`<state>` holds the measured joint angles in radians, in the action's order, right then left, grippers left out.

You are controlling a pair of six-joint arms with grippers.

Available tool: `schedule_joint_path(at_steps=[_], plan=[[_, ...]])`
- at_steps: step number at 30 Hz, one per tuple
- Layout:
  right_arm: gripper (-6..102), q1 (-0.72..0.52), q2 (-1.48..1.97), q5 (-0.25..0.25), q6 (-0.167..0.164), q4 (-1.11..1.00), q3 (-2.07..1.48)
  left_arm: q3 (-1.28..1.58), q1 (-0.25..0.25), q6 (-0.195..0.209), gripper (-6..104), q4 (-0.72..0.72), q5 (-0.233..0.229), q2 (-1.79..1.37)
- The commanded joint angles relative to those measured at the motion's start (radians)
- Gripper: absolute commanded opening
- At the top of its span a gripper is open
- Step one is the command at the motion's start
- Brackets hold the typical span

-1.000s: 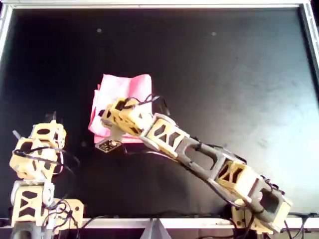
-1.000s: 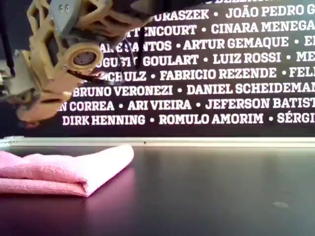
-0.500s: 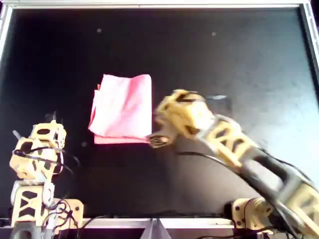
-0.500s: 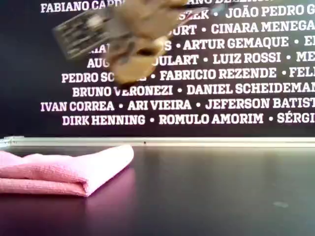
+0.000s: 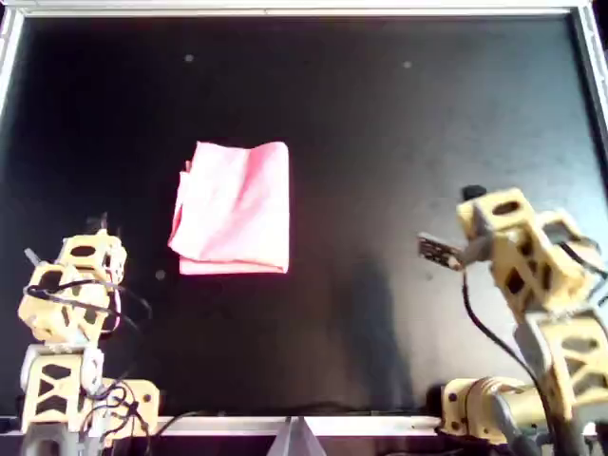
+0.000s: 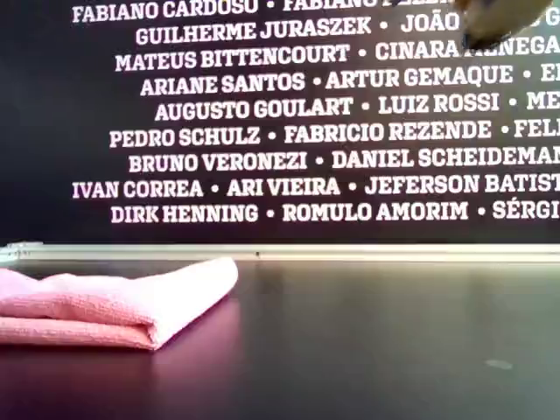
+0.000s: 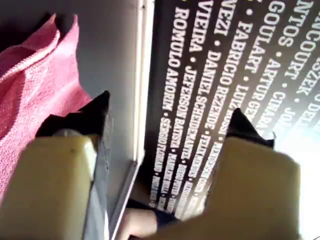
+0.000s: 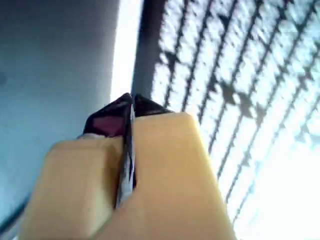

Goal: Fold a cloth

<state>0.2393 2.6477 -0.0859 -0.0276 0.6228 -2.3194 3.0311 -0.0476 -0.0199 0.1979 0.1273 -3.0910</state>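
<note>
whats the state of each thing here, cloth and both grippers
cloth: folded into a layered rectangle, lying flat on the black table, touched by neither gripper
left gripper: open, jaws wide apart, nothing between them
right gripper: shut, jaws pressed together, empty, raised off the table, apart from the cloth

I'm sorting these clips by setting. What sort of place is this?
Probably a demo or lab bench: a framed black table, two arms at its edge, a pink cloth, and a wall of printed names behind.
</note>
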Motion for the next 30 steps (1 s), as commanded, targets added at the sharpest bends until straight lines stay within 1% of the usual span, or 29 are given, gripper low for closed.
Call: schedule_joint_path(at_steps=[1,4,6,7,9,14,21,22,23,24,25,27,30], plan=[[1,-0.060,0.164,-0.003,-0.006,0.014,-0.041,-0.014,0.048,-0.006,80,-0.005,0.008,-0.018],[1,-0.064,0.285,-0.011,-0.006,0.014,-0.129,-0.014,0.098,-0.006,80,-0.005,0.006,-0.018],[1,-0.066,0.350,-0.012,-0.006,0.014,-0.195,-0.014,0.117,-0.006,80,-0.005,0.006,-0.018],[1,-0.067,0.391,-0.014,-0.006,0.014,-0.233,-0.014,0.120,0.005,80,-0.005,0.006,-0.018],[1,-0.080,0.465,-0.031,-0.006,0.014,-0.327,-0.014,0.121,0.006,80,-0.005,0.006,-0.018],[1,-0.133,0.472,-0.120,-0.006,0.014,-0.413,-0.014,0.121,0.008,80,-0.005,0.005,-0.018],[1,-0.135,0.471,-0.129,-0.003,0.006,-0.453,-0.014,0.120,0.008,79,-0.003,0.005,-0.018],[2,-0.137,0.471,-0.118,-0.003,-0.005,-0.480,-0.014,0.114,0.008,78,0.005,0.005,-0.020],[2,-0.138,0.471,-0.115,0.005,-0.006,-0.517,-0.014,0.109,0.008,76,0.023,0.005,-0.020],[2,-0.138,0.472,-0.114,0.002,-0.008,-0.561,-0.014,0.107,0.008,74,0.052,0.003,-0.020],[2,-0.140,0.474,-0.114,-0.003,-0.009,-0.604,-0.014,0.107,-0.003,70,0.087,0.002,-0.021],[2,-0.143,0.477,-0.114,-0.003,-0.009,-0.681,-0.014,0.106,-0.006,62,0.156,0.005,-0.023],[2,-0.156,0.479,-0.114,-0.003,-0.009,-0.723,-0.014,0.106,-0.002,48,0.202,0.005,-0.025]])
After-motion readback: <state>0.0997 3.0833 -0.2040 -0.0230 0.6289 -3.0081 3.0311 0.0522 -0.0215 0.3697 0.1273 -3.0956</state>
